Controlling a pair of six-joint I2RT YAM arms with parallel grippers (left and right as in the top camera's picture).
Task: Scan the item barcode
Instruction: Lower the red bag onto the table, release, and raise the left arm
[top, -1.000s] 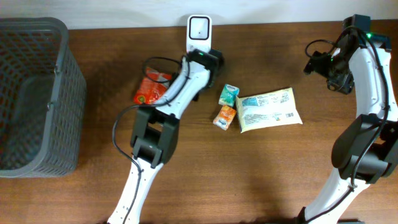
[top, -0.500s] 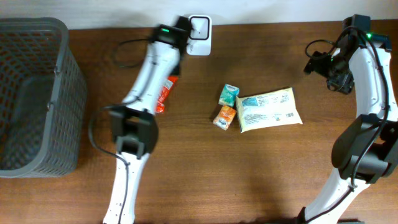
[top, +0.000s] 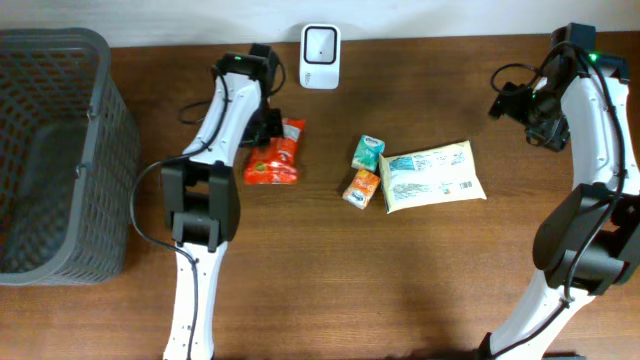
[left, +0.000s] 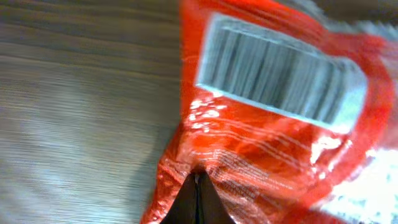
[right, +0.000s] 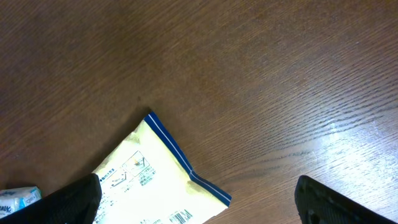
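The left pincer (left: 198, 184) is clamped shut on one end of the red packet (top: 273, 160). The packet lies near the back of the worktop (top: 400, 280), left of centre; whether it rests on the wood or is just lifted I cannot tell. Its long axis runs roughly back to front, slightly slanted, and the barcode (left: 280, 78) is on the upturned face beyond the fingertips. The scanner (top: 320, 42) stands at the back edge, behind and to the right of the packet, near but apart. The left arm is far closer to it. The right pincer (top: 512, 100) gapes open and empty, well off to the right near the pale pouch (top: 432, 175). The next move probably means carrying the packet back and rightward, then turning the barcode toward the scanner's window.
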